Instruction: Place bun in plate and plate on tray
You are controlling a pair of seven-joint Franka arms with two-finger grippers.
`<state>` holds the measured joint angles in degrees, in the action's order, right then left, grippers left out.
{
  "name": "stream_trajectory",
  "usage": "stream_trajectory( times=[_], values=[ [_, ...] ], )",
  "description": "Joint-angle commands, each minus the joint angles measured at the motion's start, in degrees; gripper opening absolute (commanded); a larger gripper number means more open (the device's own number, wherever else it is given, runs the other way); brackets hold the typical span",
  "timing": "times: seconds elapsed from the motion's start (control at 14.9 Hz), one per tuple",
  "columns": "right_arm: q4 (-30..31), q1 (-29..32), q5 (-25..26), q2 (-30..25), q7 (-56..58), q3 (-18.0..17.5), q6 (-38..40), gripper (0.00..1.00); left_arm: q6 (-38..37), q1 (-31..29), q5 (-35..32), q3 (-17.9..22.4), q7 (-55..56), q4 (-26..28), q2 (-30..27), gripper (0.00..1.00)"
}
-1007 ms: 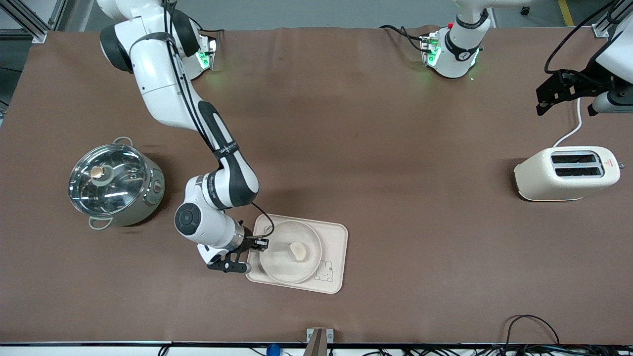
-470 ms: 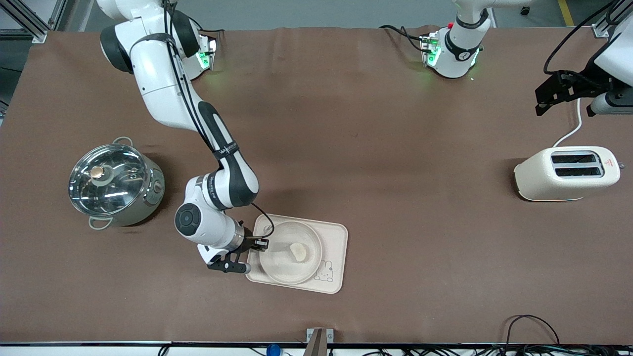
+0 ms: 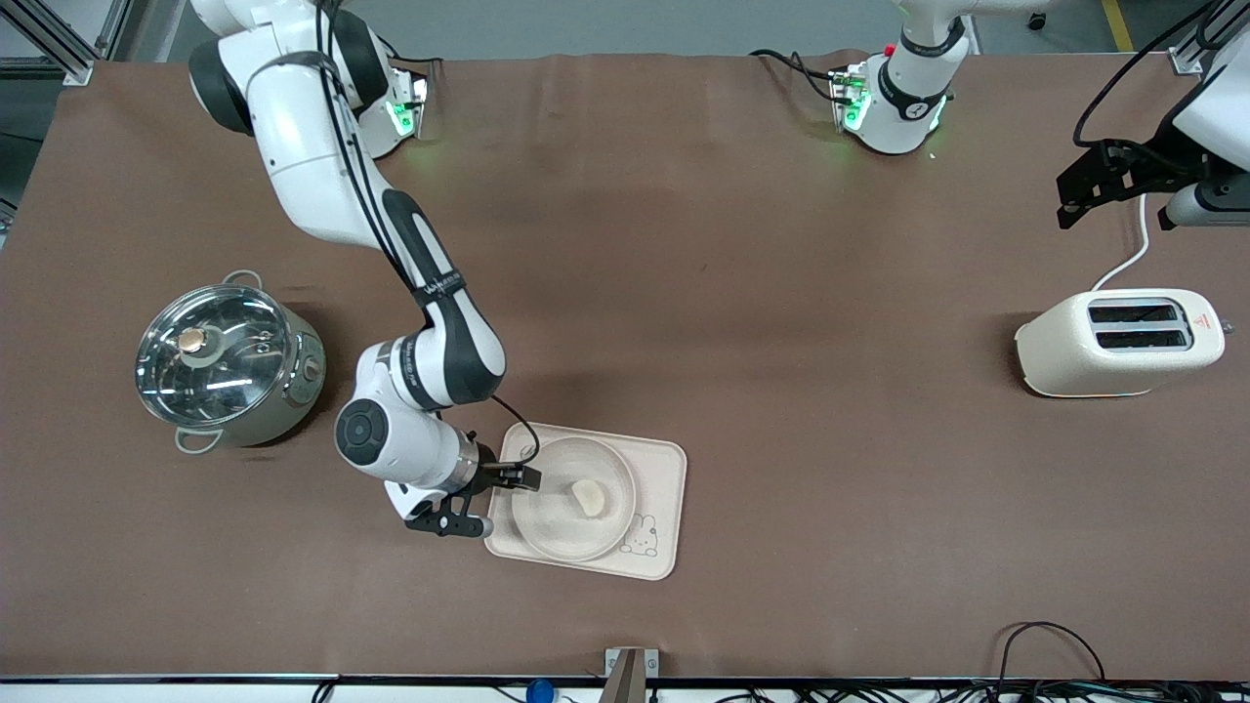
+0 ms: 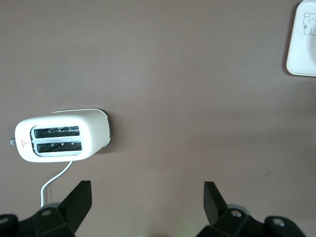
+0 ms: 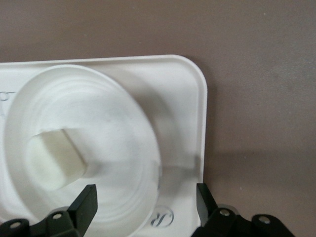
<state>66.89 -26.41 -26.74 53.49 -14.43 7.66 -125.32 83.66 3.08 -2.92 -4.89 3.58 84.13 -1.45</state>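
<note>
Looking at the front view, my right claw [image 3: 524, 478] has backed up a touch in the last second: the elbow and wrist slid toward the upper left of the frame, and the fingers that were at the plate's rim now hang spread apart just over the edge of the tray. So it's released, holding nothing. I read that as the drop-off being done and the arm starting to pull away.

The round shallow cream-beige plate [image 3: 547, 517] sits on the cream-beige rectangular tray with the little rabbit drawing [image 3: 662, 488], lower middle of the frame, and it didn't budge when the claw let go. The small cream-white bun [image 3: 589, 497] lies in the plate, a bit off centre toward the rabbit corner. In the right wrist view the bun [image 5: 52, 163] looks like a chunky lump with a flat face, resting on the plate floor [image 5: 118, 148], and the tray's rounded corner [image 5: 197, 98] frames it all. Both halves of the job look finished to me.

My left claw [image 4: 148, 200] is parked wide open up at the right edge of the front frame, waiting over the brown desk [image 3: 781, 293] near the cream toaster [image 3: 1118, 342]. The steel pot with a glass lid [image 3: 225, 366] sits mid left, untouched.
</note>
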Motion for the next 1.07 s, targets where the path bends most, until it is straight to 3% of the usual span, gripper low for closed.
stream_trajectory(
  times=[0.0,0.13,0.47,0.6,0.74,1.01],
  values=[
    [3.9,1.3,-0.3,-6.6,-0.2,-0.5,2.9,0.92,-0.3,-0.1,0.9,0.2,-0.8,0.2,-0.6,1.00],
    [3.9,2.9,0.5,-8.0,0.5,-0.1,5.2,0.99,-0.3,-0.1,0.9,0.2,-0.8,0.2,-0.7,1.00],
    [4.1,8.9,0.6,-14.0,9.9,4.6,17.9,1.00,-0.5,-0.1,0.9,0.2,-0.8,0.5,-0.7,1.00],
    [4.1,8.8,5.8,-16.5,10.9,8.5,22.2,1.00,-0.5,-0.4,0.9,0.2,-0.9,0.4,-0.7,1.00],
    [4.5,8.5,15.3,-22.2,11.2,8.6,27.0,1.00,-0.5,-0.4,1.0,0.2,-0.8,0.5,-0.5,1.00],
    [5.5,9.3,19.7,-33.7,11.4,8.9,36.2,1.00,5.6,2.6,1.4,-1.3,0.9,0.2,7.7,1.00]
  ],
)
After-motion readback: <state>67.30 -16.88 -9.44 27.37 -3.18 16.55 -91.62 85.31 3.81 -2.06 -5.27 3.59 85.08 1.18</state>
